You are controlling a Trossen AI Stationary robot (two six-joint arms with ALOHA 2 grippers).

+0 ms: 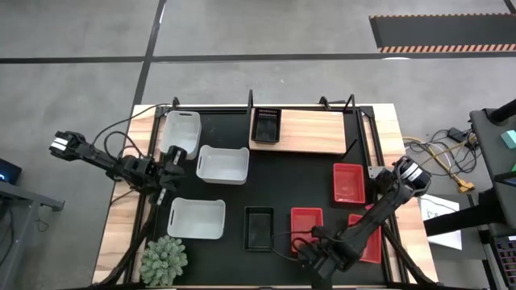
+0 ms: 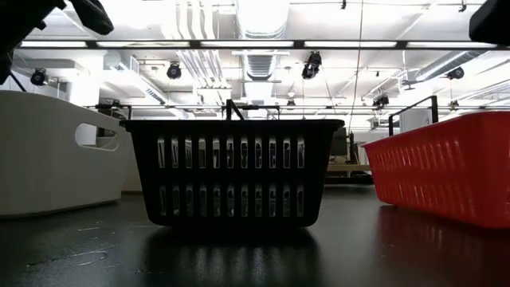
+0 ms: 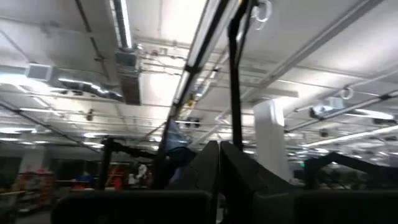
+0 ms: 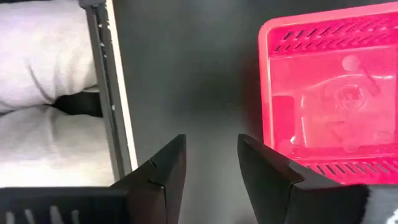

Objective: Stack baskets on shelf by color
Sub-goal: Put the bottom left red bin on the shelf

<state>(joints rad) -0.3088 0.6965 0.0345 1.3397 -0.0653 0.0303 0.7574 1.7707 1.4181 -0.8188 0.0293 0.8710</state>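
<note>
The shelf [image 1: 310,133] lies at the table's far side, and one black basket [image 1: 266,126] stands on its left end. Three white baskets [image 1: 181,132] [image 1: 222,163] [image 1: 196,218] sit on the mat's left half. Another black basket [image 1: 259,228] [image 2: 231,171] stands near the front middle. Three red baskets [image 1: 348,182] [image 1: 306,224] [image 1: 369,240] are on the right. My right gripper [image 1: 310,258] [image 4: 211,165] hangs open over bare mat by the near edge, beside a red basket [image 4: 329,106]. My left gripper [image 1: 167,167] sits between the far-left white baskets.
A spiky green plant [image 1: 164,259] stands at the near-left corner. Thin black rods [image 1: 250,103] rise around the shelf. The low view shows a white basket [image 2: 48,151] to the left and a red basket [image 2: 446,167] to the right. Cables trail off the table's right side.
</note>
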